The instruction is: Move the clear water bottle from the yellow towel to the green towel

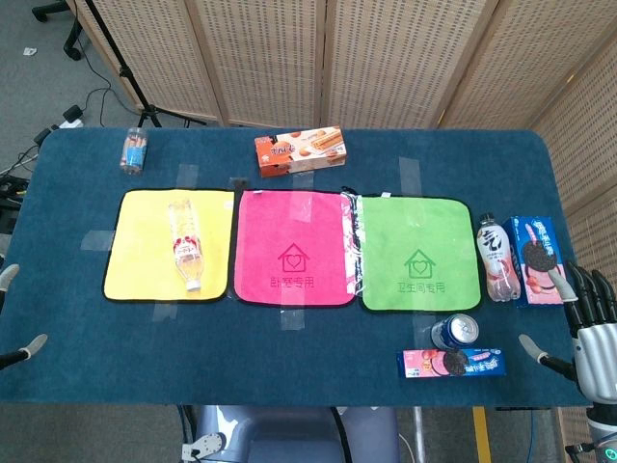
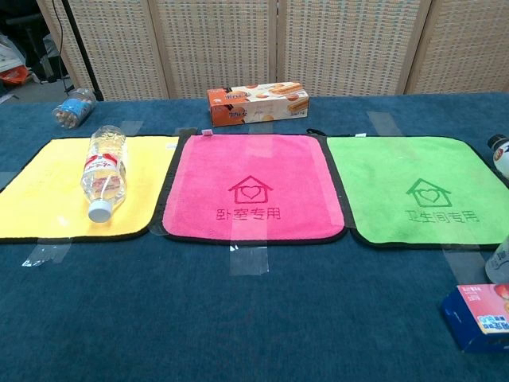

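Yellow terry cloth is lying under the clear water bottle, which is resting on its side on the yellow towel, white cap pointing toward my near edge of the table and the red-and-white label around its middle. The green towel is sitting well apart from it, with the pink towel lying between the two, all three in a row on the blue tablecloth.

My right hand is hovering at the table's near right corner, fingers spread apart and holding nothing, just beside the flat-lying Oreo box. Of my left hand I am seeing only a couple of fingertips at the left edge of the head view, touching nothing that shows; I cannot tell how the rest of it is lying.

A pink drink bottle is lying just right of the green towel, a blue can and a flat Oreo packet are sitting near the front edge, an orange biscuit box is lying behind the pink towel, and a small snack jar is lying at the far left.
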`<control>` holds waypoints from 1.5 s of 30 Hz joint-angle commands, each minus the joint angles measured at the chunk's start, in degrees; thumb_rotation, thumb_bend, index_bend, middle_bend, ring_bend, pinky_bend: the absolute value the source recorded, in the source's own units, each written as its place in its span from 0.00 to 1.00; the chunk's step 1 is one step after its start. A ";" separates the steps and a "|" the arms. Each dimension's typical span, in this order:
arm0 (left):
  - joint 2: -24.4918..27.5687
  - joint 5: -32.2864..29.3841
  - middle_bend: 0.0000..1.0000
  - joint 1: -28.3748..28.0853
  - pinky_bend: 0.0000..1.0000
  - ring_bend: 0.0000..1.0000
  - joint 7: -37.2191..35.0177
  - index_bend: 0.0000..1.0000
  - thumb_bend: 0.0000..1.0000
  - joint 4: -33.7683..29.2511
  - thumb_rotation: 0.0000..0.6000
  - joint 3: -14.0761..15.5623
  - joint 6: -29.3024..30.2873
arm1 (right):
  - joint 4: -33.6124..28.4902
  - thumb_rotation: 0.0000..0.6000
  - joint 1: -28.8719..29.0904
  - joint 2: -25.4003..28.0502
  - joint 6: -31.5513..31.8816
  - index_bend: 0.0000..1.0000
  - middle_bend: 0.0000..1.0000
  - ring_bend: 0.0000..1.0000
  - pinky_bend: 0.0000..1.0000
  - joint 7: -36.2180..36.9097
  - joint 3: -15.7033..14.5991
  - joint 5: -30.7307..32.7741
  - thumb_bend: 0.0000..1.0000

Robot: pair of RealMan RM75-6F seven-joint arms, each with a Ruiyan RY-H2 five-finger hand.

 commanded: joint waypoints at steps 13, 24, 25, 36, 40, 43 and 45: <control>-0.87 -3.79 0.00 -3.29 0.00 0.00 -4.13 0.00 0.81 0.95 1.00 -2.61 -9.46 | -0.95 1.00 0.12 0.76 -2.33 0.00 0.00 0.00 0.00 -0.79 0.17 2.33 0.00; -2.72 -15.90 0.00 -17.61 0.00 0.00 -19.54 0.00 1.00 4.66 1.00 -8.86 -37.63 | -1.03 1.00 0.82 1.34 -4.36 0.00 0.00 0.00 0.00 1.23 0.18 3.14 0.00; -2.83 -17.19 0.00 -18.34 0.00 0.00 -20.60 0.00 1.00 4.57 1.00 -9.47 -39.39 | -1.01 1.00 0.83 1.37 -4.39 0.00 0.00 0.00 0.00 1.38 0.19 3.16 0.00; -8.30 -25.45 0.00 -23.97 0.00 0.00 -35.40 0.00 1.00 8.87 1.00 -15.79 -52.12 | -0.84 1.00 1.27 1.58 -5.44 0.00 0.00 0.00 0.00 2.27 0.14 3.37 0.00; -11.55 -29.49 0.00 -26.16 0.00 0.00 -35.33 0.00 1.00 11.08 1.00 -17.29 -54.47 | -0.88 1.00 1.28 1.65 -5.46 0.00 0.00 0.00 0.00 2.60 0.18 3.47 0.00; -13.83 -31.47 0.00 -27.66 0.00 0.00 -33.87 0.00 1.00 12.73 1.00 -17.92 -54.93 | -0.84 1.00 1.27 1.72 -5.47 0.00 0.00 0.00 0.00 2.77 0.21 3.56 0.00; -14.78 -32.27 0.00 -28.51 0.00 0.00 -33.00 0.00 1.00 12.92 1.00 -18.20 -55.34 | -0.80 1.00 1.28 1.73 -5.51 0.00 0.00 0.00 0.00 2.80 0.23 3.63 0.00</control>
